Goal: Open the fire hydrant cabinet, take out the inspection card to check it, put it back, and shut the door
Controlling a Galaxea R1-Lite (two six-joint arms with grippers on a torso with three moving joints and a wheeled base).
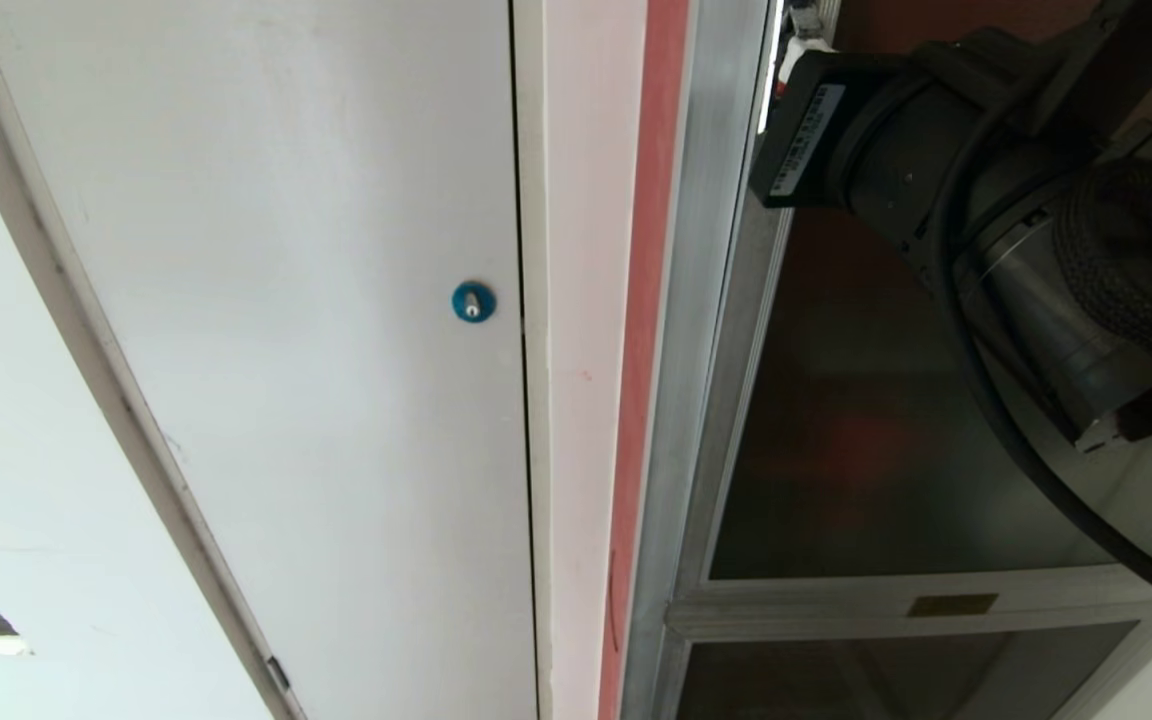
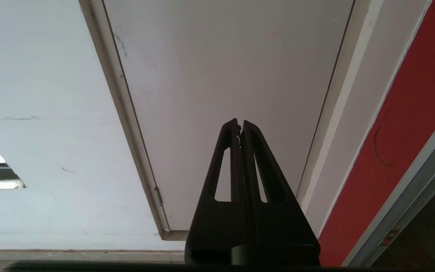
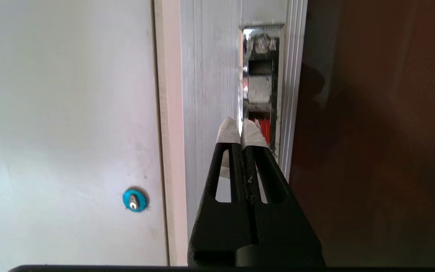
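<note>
My right gripper [image 3: 241, 126] is pointing at the fire hydrant cabinet [image 3: 210, 75], its two tape-wrapped fingertips [image 3: 228, 130] pressed together with nothing between them, just in front of the recessed metal latch slot [image 3: 259, 68] cut into the silver frame of the door [image 3: 372, 132]. Whether the tips are touching the frame, I cannot tell. The door is sitting closed, its dark tinted glass filling the side of the wrist view beside the slot; a patch of red is showing inside the slot near my fingertips. In the head view my right arm [image 1: 986, 180] is reaching in from the upper right across that same glass [image 1: 866, 420], with a lower glass panel [image 1: 896, 670] under a silver crossbar bearing a small brass plate [image 1: 951, 604]. Left of the cabinet is standing a plain white panel door [image 1: 286, 300] with a blue round lock [image 1: 473, 301]. My left gripper [image 2: 240, 124] is hanging parked before that white panel, its black fingers shut together and empty. The inspection card is not visible in any view.
</note>
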